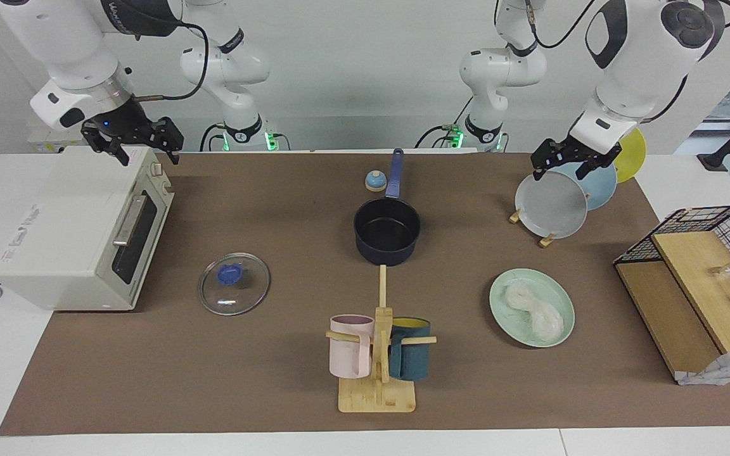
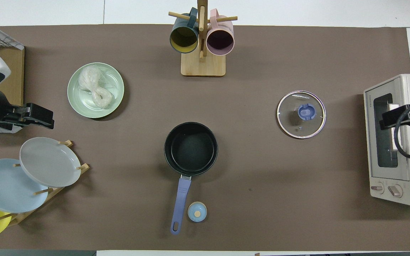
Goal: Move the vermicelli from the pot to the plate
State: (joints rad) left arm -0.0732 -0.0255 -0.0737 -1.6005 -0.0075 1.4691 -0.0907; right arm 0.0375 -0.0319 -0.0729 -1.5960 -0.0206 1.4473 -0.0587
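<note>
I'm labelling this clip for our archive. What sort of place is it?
Most likely a robotics lab set up as a mock kitchen: a toaster oven, a pot and a mug rack sit on a table with a brown mat, with robot arms mounted along one edge.

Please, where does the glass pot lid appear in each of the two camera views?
Facing view: glass lid lies flat on the brown mat, low in the picture, in front of the toaster oven.
Overhead view: lid at mid-height, beside the same oven.
Shared landmark: the toaster oven.
</note>
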